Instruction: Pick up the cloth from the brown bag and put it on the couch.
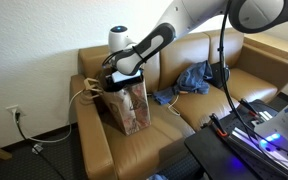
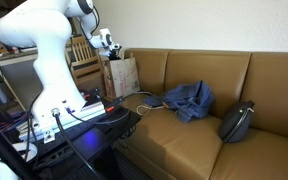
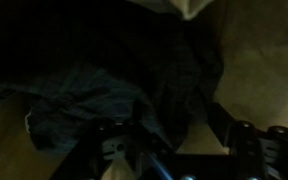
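A brown paper bag [image 1: 132,108] stands on the end seat of the tan couch [image 1: 154,145] and shows in both exterior views [image 2: 123,76]. My gripper [image 1: 118,82] is lowered into the bag's open top [image 2: 111,52]. In the wrist view the bag's inside is dark. A dark bluish cloth [image 3: 72,105] lies crumpled there, just ahead of my gripper [image 3: 174,135]. The fingers stand apart, and I see nothing held between them. Another blue cloth [image 1: 191,78] lies on the couch's middle seat [image 2: 189,98].
A black bag [image 2: 239,122] sits on the couch seat beyond the blue cloth. A robot base with cables and lit electronics [image 2: 79,110] stands in front of the couch. A wall socket with a cord [image 1: 15,114] is beside the couch.
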